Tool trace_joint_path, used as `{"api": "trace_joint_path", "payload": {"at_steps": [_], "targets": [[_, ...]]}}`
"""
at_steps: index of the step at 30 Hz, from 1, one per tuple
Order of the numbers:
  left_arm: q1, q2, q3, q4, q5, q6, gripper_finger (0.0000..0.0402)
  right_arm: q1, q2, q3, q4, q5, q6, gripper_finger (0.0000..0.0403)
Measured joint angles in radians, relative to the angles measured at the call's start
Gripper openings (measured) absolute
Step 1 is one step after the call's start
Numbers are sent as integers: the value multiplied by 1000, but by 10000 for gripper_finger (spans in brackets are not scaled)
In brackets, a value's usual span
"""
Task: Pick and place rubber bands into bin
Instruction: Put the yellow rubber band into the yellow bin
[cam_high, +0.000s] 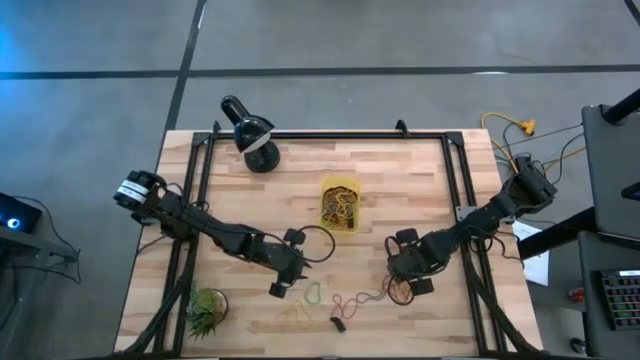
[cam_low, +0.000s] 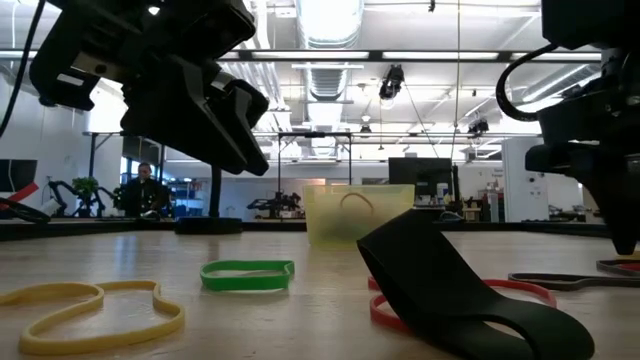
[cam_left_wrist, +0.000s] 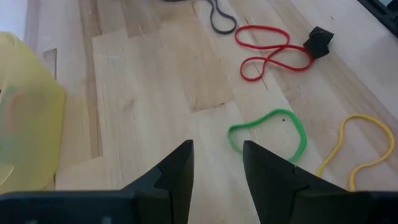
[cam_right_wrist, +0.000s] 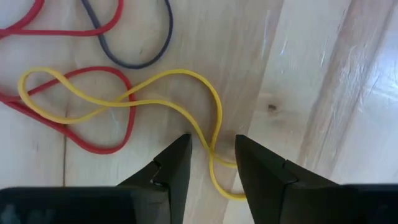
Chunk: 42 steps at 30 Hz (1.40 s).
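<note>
Right gripper (cam_right_wrist: 211, 163) is open, its fingers straddling the yellow rubber band (cam_right_wrist: 186, 112); lower squarely, pinching both strands. Left gripper (cam_left_wrist: 217, 165) waits open near the yellow bin (cam_high: 340, 204).

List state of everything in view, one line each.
left gripper: open, empty, above the green band.
right gripper: open, straddling the yellow band, not closed on it.
green band: flat on table.
yellow band: on table, tangled with a red band.
bin: upright, bands inside.
lamp: on the table.
</note>
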Motion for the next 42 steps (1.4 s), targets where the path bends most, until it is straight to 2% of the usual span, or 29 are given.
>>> {"api": "trace_joint_path", "payload": {"at_steps": [6,13,16,20,29,39,42], "targets": [[0,0,-1,0,0,-1,123,-1,12,-14,8,-32,47,100],[0,0,-1,4,0,-1,123,-1,14,-18,21,-67,57,17],[0,0,-2,8,0,-2,123,0,12,-18,34,-67,56,10],[0,0,-2,8,0,-2,123,3,6,23,-9,-13,48,9],[0,0,-4,28,0,-1,123,2,-58,146,-63,246,-61,8],[0,0,-5,49,0,0,123,-17,-106,298,-51,689,-335,8],[0,0,-5,58,0,1,123,-56,-104,334,-22,768,-429,8]]}}
